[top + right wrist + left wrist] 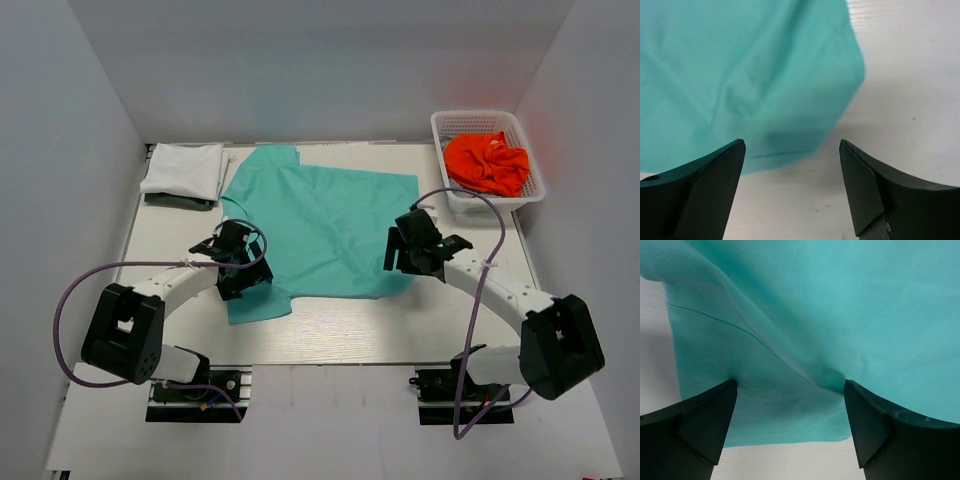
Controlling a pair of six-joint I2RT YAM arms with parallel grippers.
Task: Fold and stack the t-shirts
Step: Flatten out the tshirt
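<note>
The left gripper [790, 385] stood wide and empty over the 7 o'clock edge of the teal t-shirt [325, 225]. The right gripper [792, 142] was also wide, at its 4 o'clock corner. The shirt lay spread mid-table [330, 330]. Judged light, limp and prone to creasing; best pinched at corners.

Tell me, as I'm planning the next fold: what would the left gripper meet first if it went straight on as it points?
Most likely the teal t-shirt, filling the view ahead of the open left gripper; the gap is unclear.
</note>
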